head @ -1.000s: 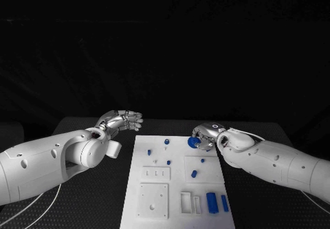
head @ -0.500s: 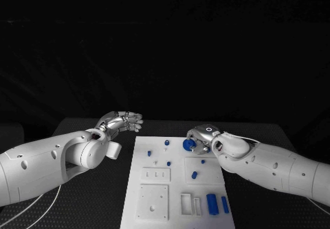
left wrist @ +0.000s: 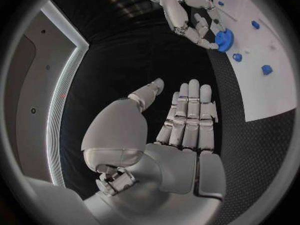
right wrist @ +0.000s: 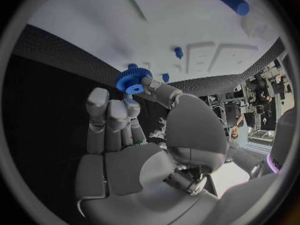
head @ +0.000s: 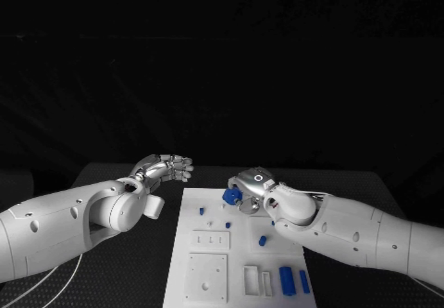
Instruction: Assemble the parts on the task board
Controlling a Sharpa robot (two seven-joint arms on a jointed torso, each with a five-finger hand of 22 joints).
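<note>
My right hand [head: 249,190] pinches a blue toothed gear [head: 233,196] between thumb and fingers, just above the far end of the white task board [head: 222,256]. The right wrist view shows the gear [right wrist: 132,80] at the fingertips, over the board's [right wrist: 187,25] edge. My left hand [head: 165,168] hangs beside the board's far left corner, holding nothing, its fingers loosely bent and the thumb apart [left wrist: 187,117]. Small blue pegs [head: 202,210] [head: 228,224] [head: 262,240] stand on the board, and two blue bars [head: 286,281] lie at its near right.
White raised blocks [head: 210,240] [head: 205,276] and a slotted frame [head: 251,279] sit on the board's near half. Black matting [head: 120,269] borders the board on both sides. From the left wrist, the right hand [left wrist: 190,15] and gear [left wrist: 224,39] appear at the board's [left wrist: 269,90] end.
My right hand has carried the gear leftward across the far end of the board, over where a blue peg stood in view. The left hand has stayed put.
</note>
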